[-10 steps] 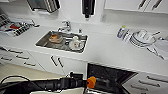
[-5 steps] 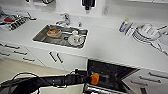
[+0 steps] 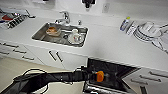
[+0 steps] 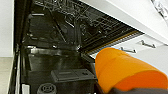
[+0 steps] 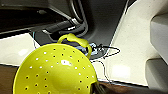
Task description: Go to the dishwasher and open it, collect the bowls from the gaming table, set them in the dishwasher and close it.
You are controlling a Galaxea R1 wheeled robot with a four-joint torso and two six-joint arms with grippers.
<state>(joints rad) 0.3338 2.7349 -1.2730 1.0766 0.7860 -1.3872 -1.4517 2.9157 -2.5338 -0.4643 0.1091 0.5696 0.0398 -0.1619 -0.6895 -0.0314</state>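
One arm, the robot's left, reaches in from the left and its gripper (image 3: 100, 76) is closed on an orange bowl (image 3: 100, 76) held over the open dishwasher (image 3: 110, 72), whose dark wire racks (image 4: 75, 15) show under the white counter (image 3: 110, 45). The right gripper's state cannot be told, though a lime-yellow perforated bowl (image 5: 55, 72) sits close before its wrist camera. Further back, a steel sink (image 3: 61, 33) holds dishes.
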